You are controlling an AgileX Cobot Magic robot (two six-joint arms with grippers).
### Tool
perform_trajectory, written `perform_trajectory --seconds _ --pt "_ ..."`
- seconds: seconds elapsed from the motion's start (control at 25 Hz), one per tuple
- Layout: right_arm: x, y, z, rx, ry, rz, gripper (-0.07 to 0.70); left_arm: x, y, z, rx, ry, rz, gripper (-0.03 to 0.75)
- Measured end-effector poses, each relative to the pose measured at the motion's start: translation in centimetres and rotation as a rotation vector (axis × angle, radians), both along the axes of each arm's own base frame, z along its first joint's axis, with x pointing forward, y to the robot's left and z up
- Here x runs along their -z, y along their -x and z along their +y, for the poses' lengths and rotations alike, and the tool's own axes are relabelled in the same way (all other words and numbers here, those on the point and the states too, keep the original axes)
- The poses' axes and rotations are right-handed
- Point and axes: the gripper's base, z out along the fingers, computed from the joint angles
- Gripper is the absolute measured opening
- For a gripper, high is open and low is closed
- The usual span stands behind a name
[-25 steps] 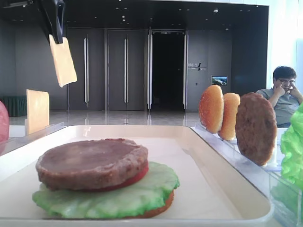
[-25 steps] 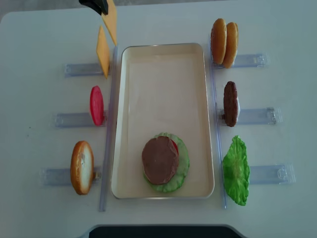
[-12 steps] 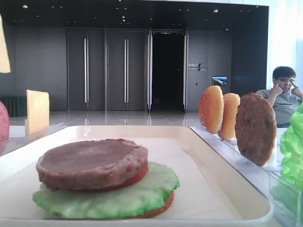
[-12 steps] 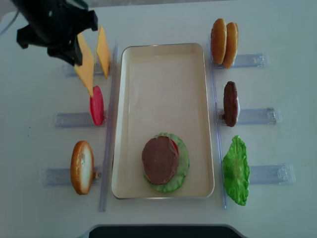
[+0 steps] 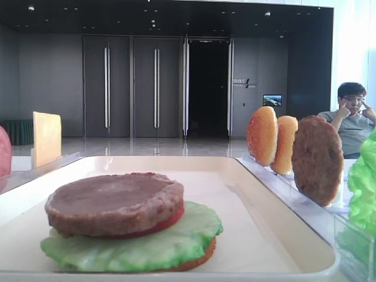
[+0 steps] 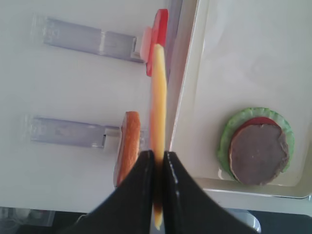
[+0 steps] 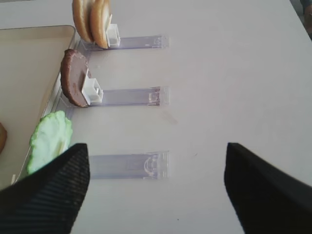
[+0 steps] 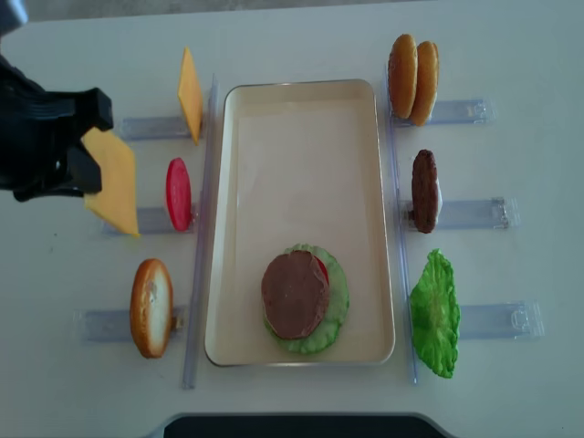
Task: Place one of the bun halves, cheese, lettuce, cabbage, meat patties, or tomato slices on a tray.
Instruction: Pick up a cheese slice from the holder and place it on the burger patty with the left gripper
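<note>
Cheese [image 8: 112,182] | clamped edge-on in your left tool [image 6: 157,168], hanging beside the tray [image 8: 301,91], above the tomato slice [image 8: 178,193] | held thin-edge so it can lay flat on the patty [image 8: 295,294] | right tool [image 7: 156,187] apart, idle
</note>
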Motion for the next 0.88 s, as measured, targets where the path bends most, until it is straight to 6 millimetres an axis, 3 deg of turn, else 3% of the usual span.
perform_trajectory --seconds 0.16,0.56,0.88 --pt "0.0 0.0 0.0 0.000 0.000 0.000 0.542 0.5 1.3 0.2 0.001 0.018 0.009 0.021" --pt "0.0 0.0 0.0 0.000 0.000 0.000 0.542 2.3 1.9 0.0 0.016 0.042 0.082 0.021" --pt "0.0 0.0 0.0 0.000 0.000 0.000 0.542 2.2 1.4 -2.7 0.210 0.292 -0.030 0.021"
